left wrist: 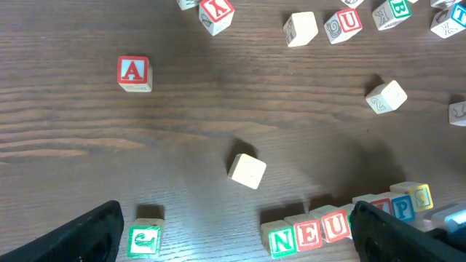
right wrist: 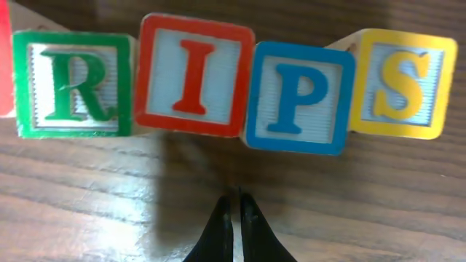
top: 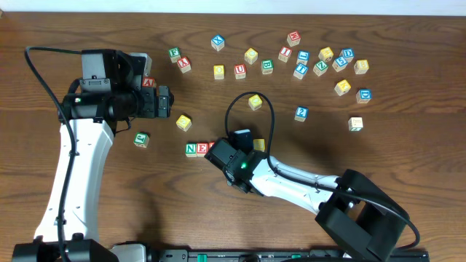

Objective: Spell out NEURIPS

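The cubes stand in one row on the table. In the left wrist view I read green N [left wrist: 282, 240], red E [left wrist: 309, 234] and red U [left wrist: 336, 225], then blue P [left wrist: 403, 206] and yellowish S [left wrist: 420, 196]. The right wrist view shows green R [right wrist: 73, 84], red I [right wrist: 193, 76], blue P [right wrist: 298, 94] and S [right wrist: 399, 84] side by side. My right gripper [right wrist: 237, 200] is shut and empty, just in front of the I and P. Overhead, the right gripper [top: 222, 154] covers the row's middle, leaving N [top: 191, 149] and E [top: 202, 149] showing. My left gripper [top: 166, 102] hangs open and empty, back left of the row.
Several spare letter cubes [top: 320, 62] lie scattered at the back right. A red A cube [top: 148, 82] sits by the left wrist. A green-lettered cube [top: 141, 138] and a yellow cube [top: 183, 122] lie left of the row. Another yellow cube [top: 255, 101] lies behind it.
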Motion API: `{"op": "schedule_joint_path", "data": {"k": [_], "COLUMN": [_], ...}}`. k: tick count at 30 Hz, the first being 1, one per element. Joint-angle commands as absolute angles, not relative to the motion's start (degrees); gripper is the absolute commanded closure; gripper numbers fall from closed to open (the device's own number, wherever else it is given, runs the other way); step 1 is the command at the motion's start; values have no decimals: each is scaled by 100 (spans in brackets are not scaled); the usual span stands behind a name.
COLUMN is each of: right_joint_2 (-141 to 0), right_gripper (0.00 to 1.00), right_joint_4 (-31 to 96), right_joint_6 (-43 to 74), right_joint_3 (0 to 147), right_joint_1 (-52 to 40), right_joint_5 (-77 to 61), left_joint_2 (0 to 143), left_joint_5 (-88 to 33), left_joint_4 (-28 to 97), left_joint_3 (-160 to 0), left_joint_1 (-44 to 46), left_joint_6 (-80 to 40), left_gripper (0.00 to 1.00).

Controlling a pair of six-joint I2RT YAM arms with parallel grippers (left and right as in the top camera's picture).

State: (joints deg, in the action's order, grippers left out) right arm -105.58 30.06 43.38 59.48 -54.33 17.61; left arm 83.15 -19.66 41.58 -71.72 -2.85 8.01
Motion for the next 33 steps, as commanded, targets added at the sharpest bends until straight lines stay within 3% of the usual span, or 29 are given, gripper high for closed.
{"op": "schedule_joint_path", "data": {"k": [1, 33], "right_joint_2": [-10606, -10606], "right_gripper": [99, 99], "right_joint_4": [3015, 2928], "right_joint_6": [4576, 4580], "right_joint_3": [6001, 6001], "right_joint_1": [-5319, -5242], "right_joint_5": [2003, 2309], "left_joint_2": [8322, 8322], "left_joint_5": [-2051, -2051], "left_joint_4": [4156, 4156], "left_joint_3": [-7299, -7299], "left_joint_1": [-298, -298], "left_joint_6": [919, 919], "left_gripper": [2, 2]}}
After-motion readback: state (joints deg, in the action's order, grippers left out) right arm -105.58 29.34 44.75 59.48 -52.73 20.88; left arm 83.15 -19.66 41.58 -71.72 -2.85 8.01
